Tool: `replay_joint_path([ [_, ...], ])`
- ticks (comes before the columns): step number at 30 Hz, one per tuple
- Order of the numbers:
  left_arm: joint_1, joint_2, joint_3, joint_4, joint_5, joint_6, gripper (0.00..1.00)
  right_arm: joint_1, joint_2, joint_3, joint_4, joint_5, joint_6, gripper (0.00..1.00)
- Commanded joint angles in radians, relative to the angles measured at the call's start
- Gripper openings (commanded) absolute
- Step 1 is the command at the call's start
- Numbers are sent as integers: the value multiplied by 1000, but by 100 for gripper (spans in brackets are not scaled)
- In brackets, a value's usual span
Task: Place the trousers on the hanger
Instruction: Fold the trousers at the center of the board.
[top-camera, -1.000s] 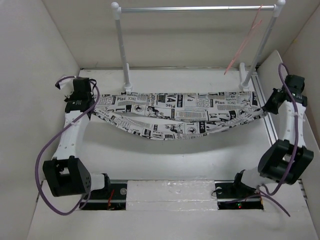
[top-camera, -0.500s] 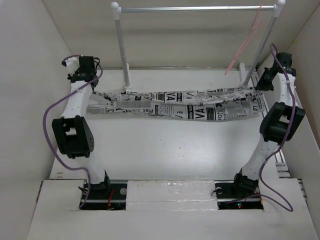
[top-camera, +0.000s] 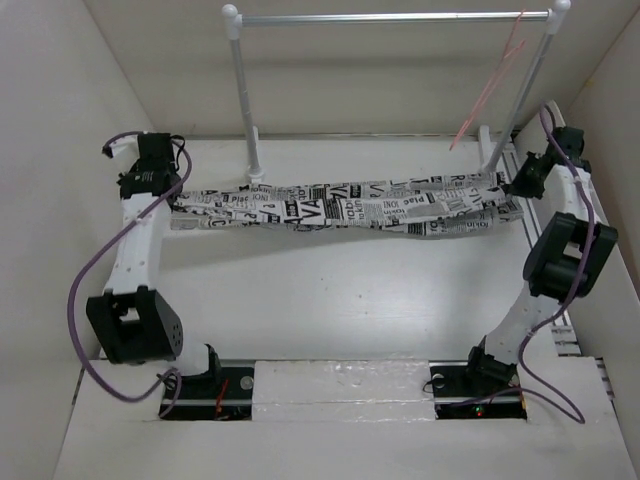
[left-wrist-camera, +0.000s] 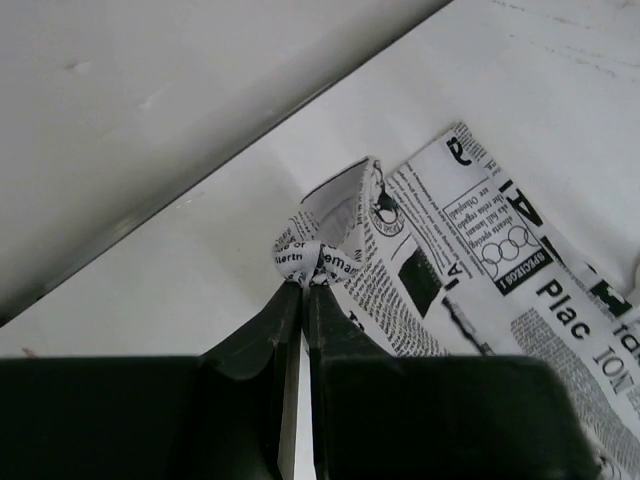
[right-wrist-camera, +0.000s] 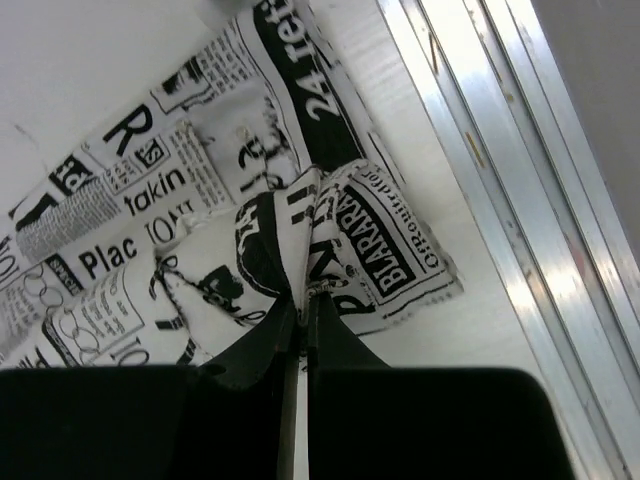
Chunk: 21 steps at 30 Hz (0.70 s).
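Trousers (top-camera: 350, 205): soft white cloth, printed all over with black newspaper type, headlines and small boxed blocks. Pulled out into one long, narrow band, loosely twisted and folded on itself along its length, with creased edges. The band runs left to right across the far half of the desk (top-camera: 340, 300), just in front of the feet of the rack (top-camera: 390, 17). Whether the middle of the band touches the desk cannot be told.

Left fingers (left-wrist-camera: 260, 335): dark, matte, tapering wedges, pressed together with only a hairline gap. A small bunched knot of printed cloth is pinched at their tips; the rest of the fabric fans away to the right. This end sits near the left edge of the desk.

Right fingers (right-wrist-camera: 250, 350): same dark wedges, closed tight on a gathered fold of the trousers. Cloth spreads up and out from the tips on both sides. This end is near the right edge of the desk, just beside a ribbed bright metal rail (right-wrist-camera: 500, 200).

Hanger (top-camera: 477, 100): thin pale pink rods. It hangs tilted from the right end of the rack's silver crossbar, and its lower end is near the right white post. It is above and behind the right end of the trousers, not touching them.

Desk surface: plain white, smooth and matte.
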Motion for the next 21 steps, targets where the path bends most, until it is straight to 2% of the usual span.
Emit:
replay_joint_path([
  [1,9,-161,-76,-46,-15,-10,0,-78,-209,-135,213,-57,27,0],
  [4,9,-209,-131,-23,-46,50,0,-113,-298,-218,231,-77,12,0],
  [7,9,-166,-131,-40,-73,90,0,-136,-303,-232,227,-77,-10,0],
  [10,63,-65,-104,4,-41,115,0,-136,-213,-182,212,-94,-11,0],
  [12,89,10,-61,38,30,118,0,-118,-145,-119,207,-76,-7,0],
  [15,89,208,103,18,48,122,0,-95,35,85,127,-62,-18,0],
  [16,89,319,207,6,46,122,0,-83,80,207,80,-69,-22,0],
  [18,89,420,310,-25,64,133,0,-65,198,321,58,-68,-12,0],
  [19,89,519,426,-42,57,131,0,-55,232,378,23,-68,-8,0],
  [20,78,559,476,-58,57,131,0,-38,267,494,5,-66,-4,0],
  [21,78,601,530,-68,77,130,0,-29,328,539,-5,-54,7,0],
])
